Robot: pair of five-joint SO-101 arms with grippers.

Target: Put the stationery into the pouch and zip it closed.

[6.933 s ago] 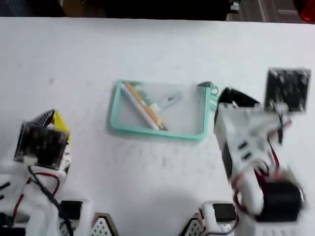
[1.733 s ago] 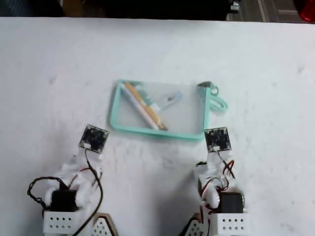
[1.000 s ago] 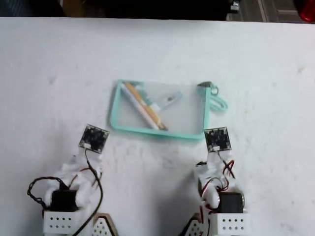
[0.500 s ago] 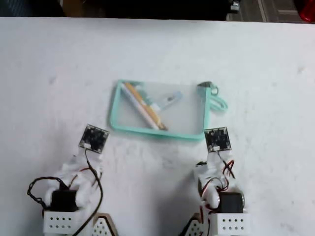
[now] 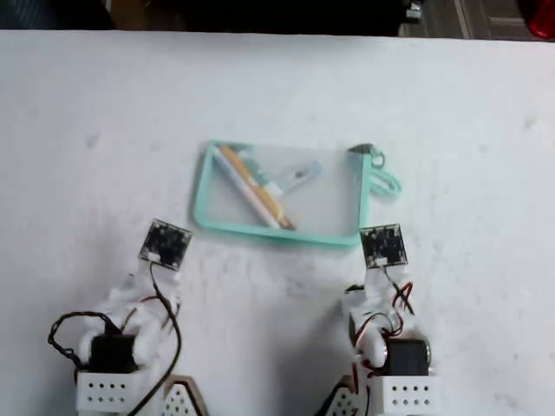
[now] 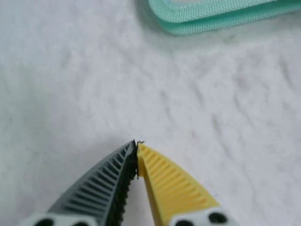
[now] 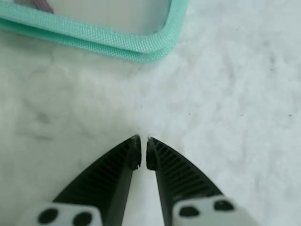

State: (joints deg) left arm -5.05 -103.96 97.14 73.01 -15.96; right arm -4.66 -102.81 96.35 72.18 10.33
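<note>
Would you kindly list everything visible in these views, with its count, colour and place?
pouch: one, clear with mint-green edging, lying flat at the table's middle
pencils: orange and white, lying diagonally inside the pouch; exact count hard to tell
small pale item: one, whitish, inside the pouch beside the pencils
loop: one, mint-green, at the pouch's right end
table: one, white, under everything
left gripper: one, grey and yellow fingers, shut, over bare table near the pouch's edge
right gripper: one, black fingers, shut, over bare table near a pouch corner
</note>
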